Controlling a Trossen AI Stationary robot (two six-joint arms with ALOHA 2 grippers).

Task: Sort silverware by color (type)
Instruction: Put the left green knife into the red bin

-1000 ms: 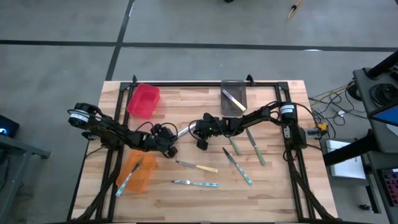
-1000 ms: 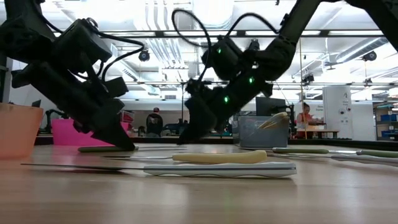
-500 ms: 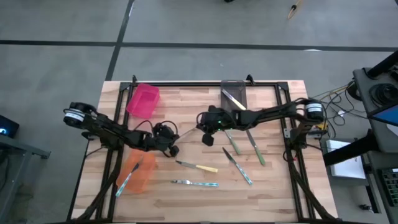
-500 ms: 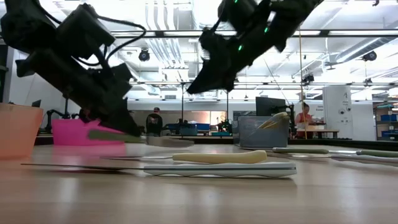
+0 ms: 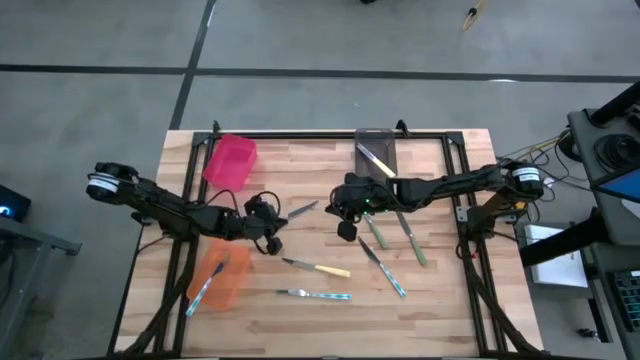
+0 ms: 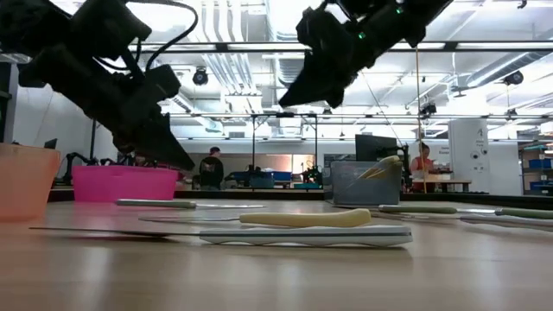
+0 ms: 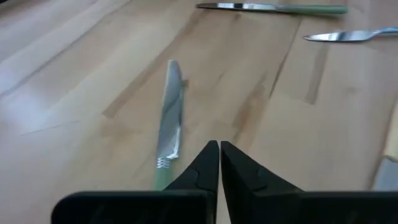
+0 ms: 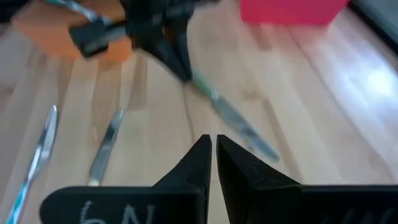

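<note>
the left gripper (image 5: pixel 275 243) hovers with fingers pressed together and empty, just beside the green-handled knife (image 5: pixel 297 211) lying flat on the table (image 5: pixel 300 170). the right gripper (image 5: pixel 347 231), fingers likewise together and empty, hangs on that knife's other side, near it.

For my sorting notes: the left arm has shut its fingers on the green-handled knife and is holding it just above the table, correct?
Not quite. The left gripper is shut, but on nothing: the left wrist view shows the green-handled knife lying flat on the table beside the closed fingers, and the low view shows it resting there too.
</note>
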